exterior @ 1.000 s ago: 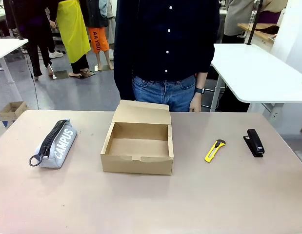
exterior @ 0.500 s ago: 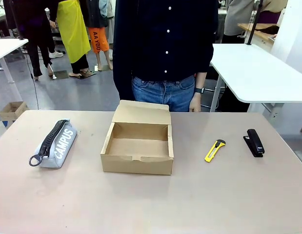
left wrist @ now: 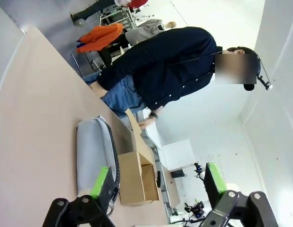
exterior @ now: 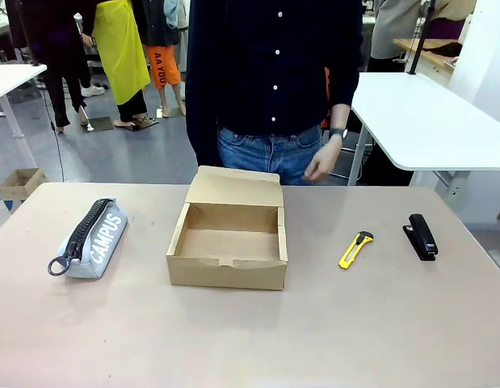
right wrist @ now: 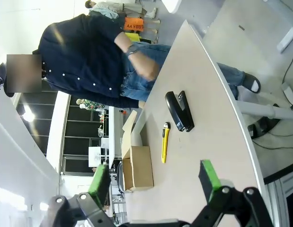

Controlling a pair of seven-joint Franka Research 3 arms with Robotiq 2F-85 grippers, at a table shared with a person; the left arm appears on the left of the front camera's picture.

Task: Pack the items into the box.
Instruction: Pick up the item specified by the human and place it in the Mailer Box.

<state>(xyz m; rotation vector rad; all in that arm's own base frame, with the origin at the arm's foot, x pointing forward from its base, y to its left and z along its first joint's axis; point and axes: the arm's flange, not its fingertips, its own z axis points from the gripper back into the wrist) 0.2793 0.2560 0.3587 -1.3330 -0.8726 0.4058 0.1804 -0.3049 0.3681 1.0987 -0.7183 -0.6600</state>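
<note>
- The box (exterior: pixel 225 273) sits at the centre of the table (exterior: pixel 233 347), a little left of the middle of the front view. Its flap lid stands open at the far side, tilted back towards the person.
- The grey "CAMPUS" pouch (exterior: pixel 96 236) lies flat on the table at the left of the frame, well apart from the box. Its ring pull points to the near left.
- The yellow-and-black utility knife (exterior: pixel 355 249) lies on the table right of the box, apart from it, set at a slant.
- The black stapler (exterior: pixel 420 236) lies farther right, near the knife but not touching it.
- The left gripper (left wrist: pixel 155 179) has its jaws spread wide with nothing between the green pads. In its wrist view the pouch and box lie beyond it.
- The right gripper (right wrist: pixel 153 178) is likewise wide apart and holds nothing. The knife and stapler lie beyond it on the table.
- The person stands at the far edge behind the box, with one hand (exterior: pixel 321 166) at waist height at centre right, a watch on its wrist.
</note>
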